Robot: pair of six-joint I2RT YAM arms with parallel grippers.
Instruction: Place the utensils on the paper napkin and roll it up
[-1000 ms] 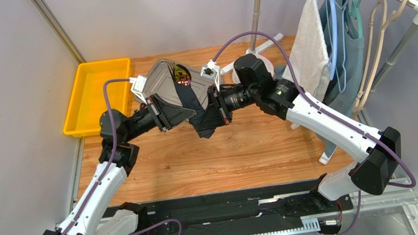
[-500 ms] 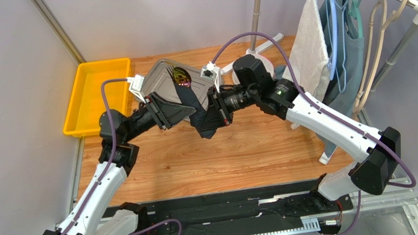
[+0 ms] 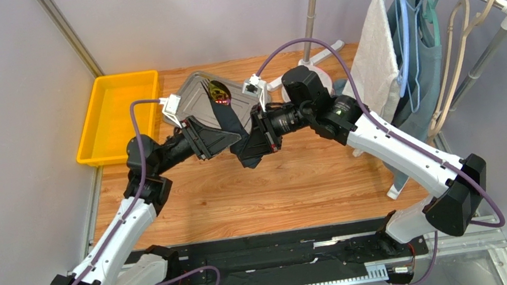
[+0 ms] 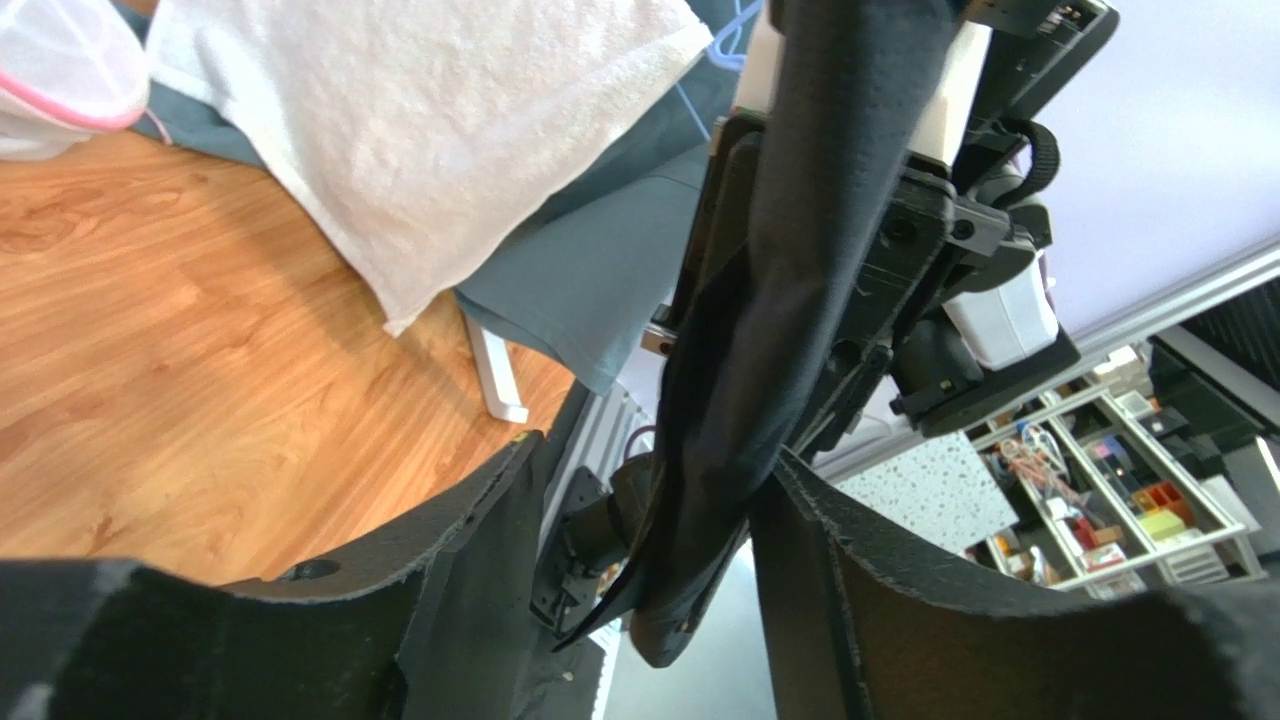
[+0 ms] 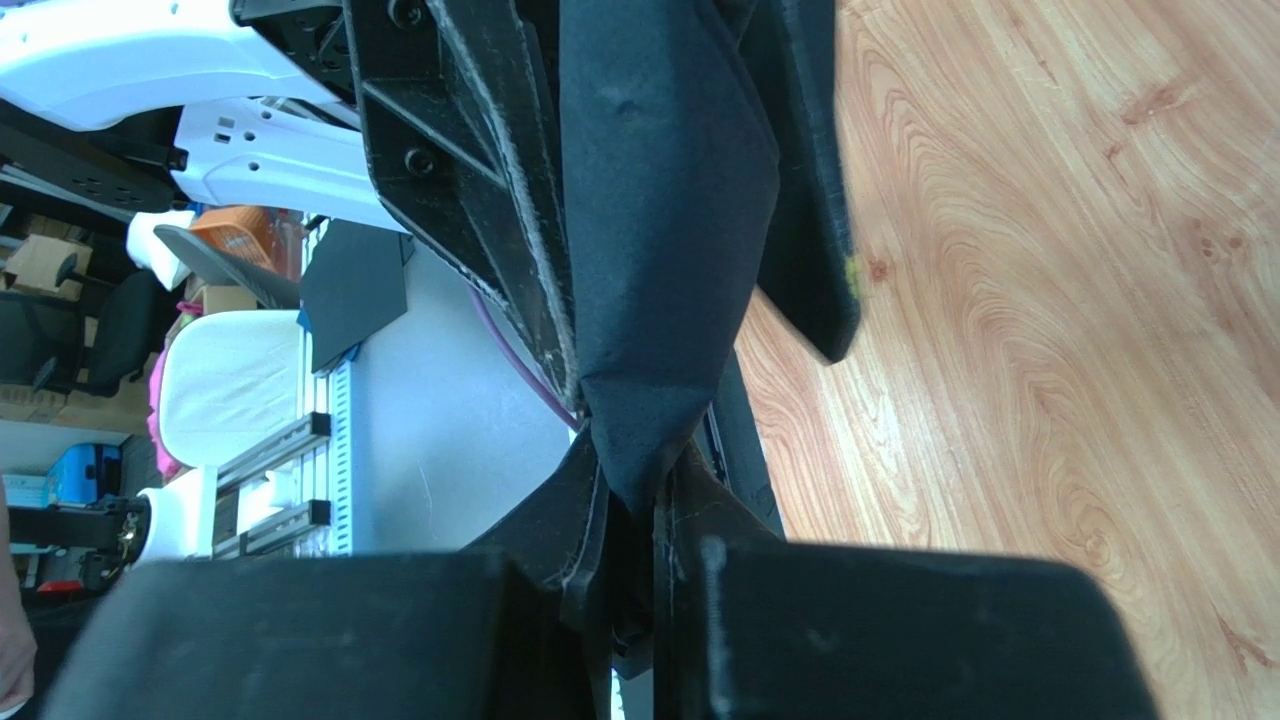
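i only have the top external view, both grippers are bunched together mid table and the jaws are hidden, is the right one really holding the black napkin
observer: yes, in the right wrist view the right gripper is pinched shut on the paper napkin.
operator: and the left
observer: the left wrist view shows the left gripper with its fingers apart on either side of the napkin, with a gap showing on one side. i cannot tell whether it grips.
operator: is the napkin spread or bunched
observer: bunched. both wrist views show it as a narrow creased strip, not a flat sheet.
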